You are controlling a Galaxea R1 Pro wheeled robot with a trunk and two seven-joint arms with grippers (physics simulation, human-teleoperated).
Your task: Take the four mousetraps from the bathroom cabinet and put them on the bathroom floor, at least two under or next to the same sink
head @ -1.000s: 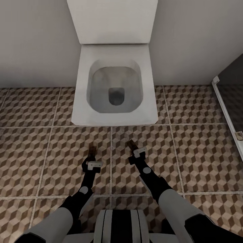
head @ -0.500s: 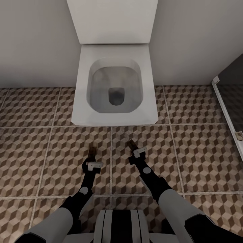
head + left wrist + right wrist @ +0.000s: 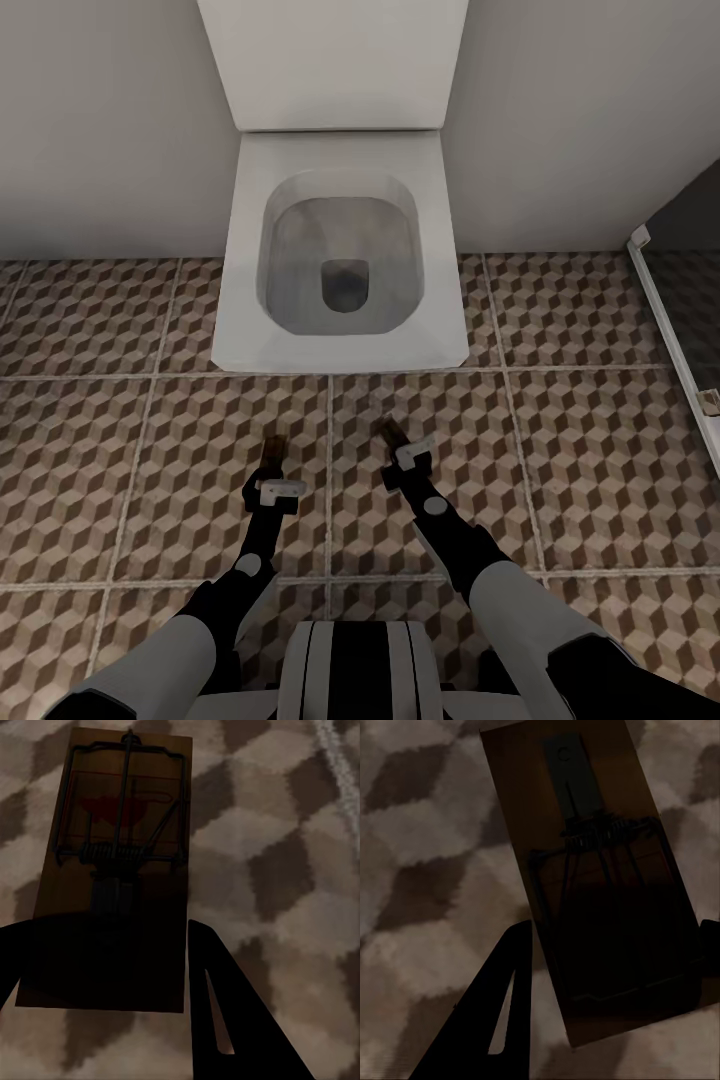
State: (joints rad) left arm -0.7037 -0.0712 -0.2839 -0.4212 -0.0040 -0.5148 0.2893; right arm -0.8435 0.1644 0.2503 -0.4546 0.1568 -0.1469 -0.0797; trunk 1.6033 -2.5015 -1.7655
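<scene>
Both arms reach forward over the bathroom floor [image 3: 120, 450], just short of a toilet. My left gripper [image 3: 272, 468] is shut on a mousetrap [image 3: 272, 447], a small brown board. The left wrist view shows that mousetrap [image 3: 120, 870] with its wire spring and red mark, pinched between dark fingers [image 3: 225, 1020]. My right gripper [image 3: 403, 452] is shut on a second mousetrap [image 3: 389, 431]. In the right wrist view that board [image 3: 592, 870] sits tilted between the fingers [image 3: 499, 1012]. Both traps hang above the cube-patterned tiles. The cabinet and the bathroom sink are out of view.
A square white toilet [image 3: 340, 250] with its lid up stands against the pale wall straight ahead. At the right edge runs a white frame [image 3: 680, 340] around a dark opening. Patterned tiles stretch to both sides of the arms.
</scene>
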